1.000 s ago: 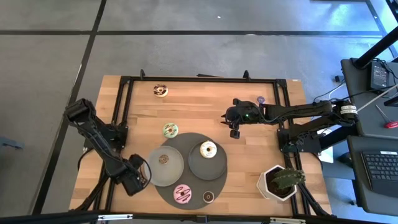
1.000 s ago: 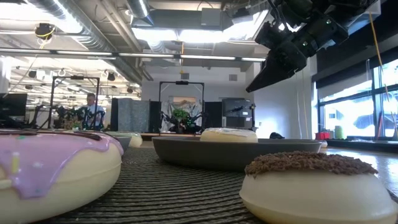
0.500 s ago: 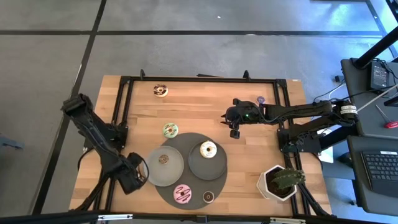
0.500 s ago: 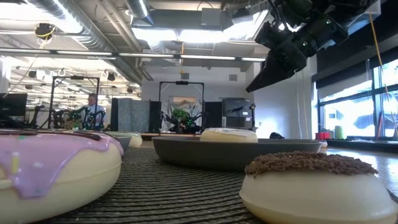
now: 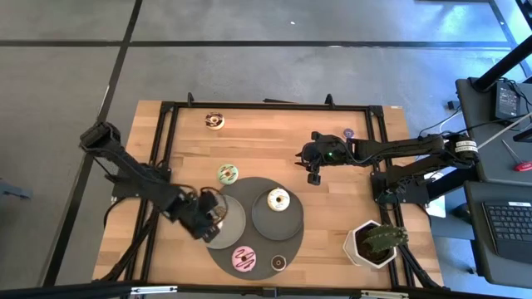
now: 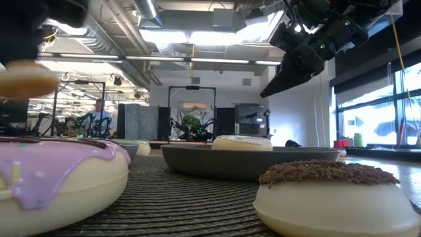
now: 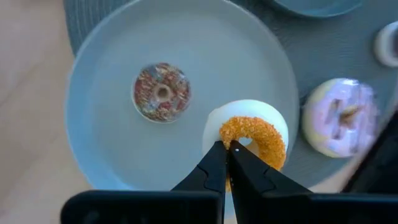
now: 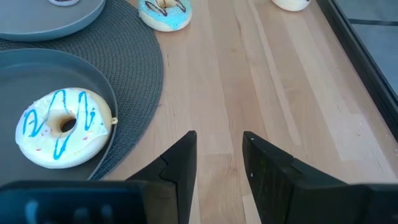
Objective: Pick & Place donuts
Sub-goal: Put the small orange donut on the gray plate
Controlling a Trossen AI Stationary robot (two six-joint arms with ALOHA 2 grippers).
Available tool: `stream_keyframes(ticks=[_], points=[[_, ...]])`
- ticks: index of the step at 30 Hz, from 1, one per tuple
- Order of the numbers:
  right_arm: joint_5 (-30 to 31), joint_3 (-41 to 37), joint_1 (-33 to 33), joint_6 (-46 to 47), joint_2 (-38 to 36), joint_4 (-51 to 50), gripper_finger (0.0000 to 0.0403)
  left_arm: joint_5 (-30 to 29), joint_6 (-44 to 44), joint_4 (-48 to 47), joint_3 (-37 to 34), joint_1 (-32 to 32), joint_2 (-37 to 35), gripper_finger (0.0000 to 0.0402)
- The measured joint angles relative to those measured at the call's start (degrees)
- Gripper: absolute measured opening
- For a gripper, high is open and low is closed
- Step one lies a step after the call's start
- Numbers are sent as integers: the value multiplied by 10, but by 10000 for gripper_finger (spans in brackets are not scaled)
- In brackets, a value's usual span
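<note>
Left claw [image 7: 227, 151] gripped the orange-crumbed donut [image 7: 251, 138] by its rim, aloft over the light grey plate [image 7: 112, 149] bearing a sprinkled donut [image 7: 161, 92]; right claw [image 8: 217, 155] hung open above bare table [image 8: 292, 81].

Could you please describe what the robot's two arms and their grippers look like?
Both arms are dark, nearly black, built of slim jointed segments. The left gripper has two black fingers tapering to thin points. The right gripper has two broader, wedge-shaped dark fingers. A small green light glows on the right arm's wrist, and a white band rings that arm.
</note>
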Motion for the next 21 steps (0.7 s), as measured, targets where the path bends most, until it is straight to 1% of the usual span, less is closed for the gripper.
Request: stream_keyframes(ticks=[4,6,11,15,21], points=[[0,0,0,0,0,-1,132,79,29,-2,5,36,30,4],[0,0,0,0,0,-1,132,97,31,-4,4,43,48,3],[0,0,0,0,0,-2,132,101,34,-4,4,45,87,4],[0,0,0,-2,0,-2,132,118,26,-4,4,45,110,5],[0,0,0,-2,0,-2,132,114,24,1,4,45,118,11]])
